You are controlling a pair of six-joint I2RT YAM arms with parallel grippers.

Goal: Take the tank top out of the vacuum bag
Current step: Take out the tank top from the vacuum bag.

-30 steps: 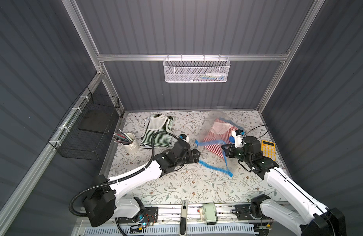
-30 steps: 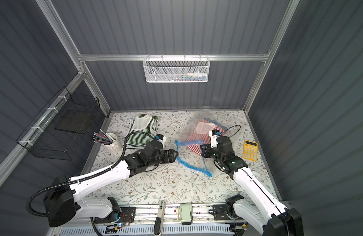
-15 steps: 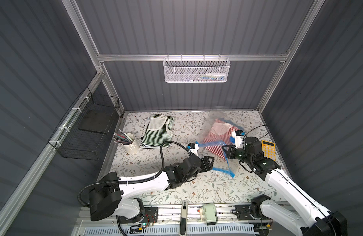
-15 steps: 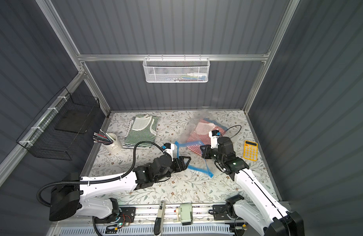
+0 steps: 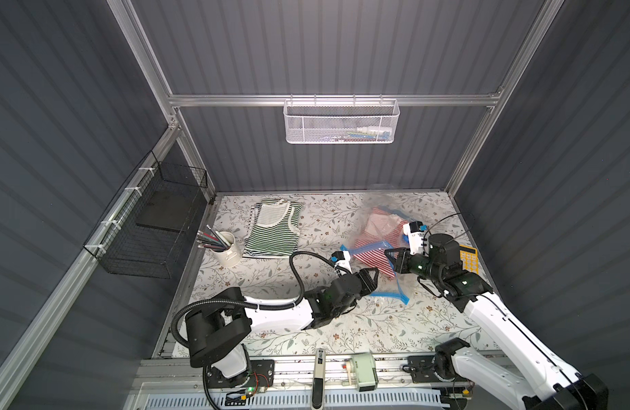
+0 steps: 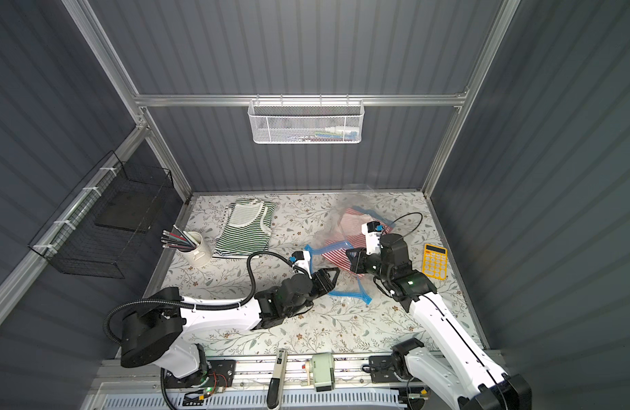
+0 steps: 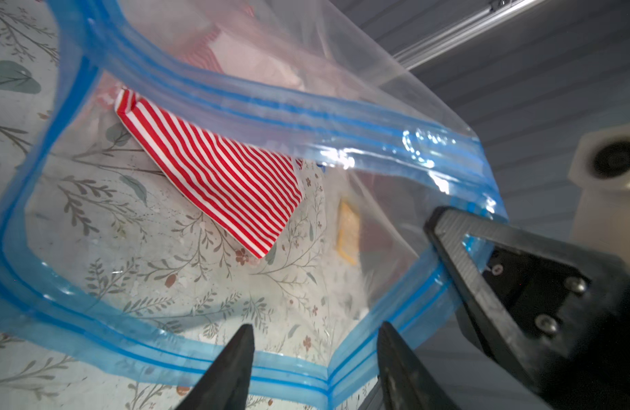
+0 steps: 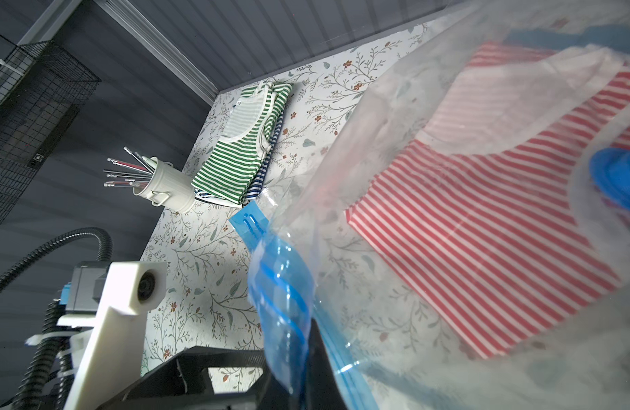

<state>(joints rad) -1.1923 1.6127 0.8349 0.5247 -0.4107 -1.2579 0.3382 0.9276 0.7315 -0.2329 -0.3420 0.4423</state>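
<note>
The vacuum bag lies at the back right, clear with a blue zip strip and its mouth gaping toward the front. Inside it lies the red-and-white striped tank top, which the left wrist view also shows through the mouth. My right gripper is shut on the upper lip of the strip and holds it up off the table. My left gripper is open at the mouth's lower lip, its fingertips over the strip near a fold. The blue valve cap is visible.
A folded green-striped top lies at the back left beside a white cup of pencils. A yellow calculator sits by the right arm. A black wire basket hangs on the left wall and a white mesh basket on the back wall.
My left arm has swung forward and to the right, from the middle of the table to the bag's mouth, and its jaws have narrowed. The right gripper has kept its hold on the strip.
</note>
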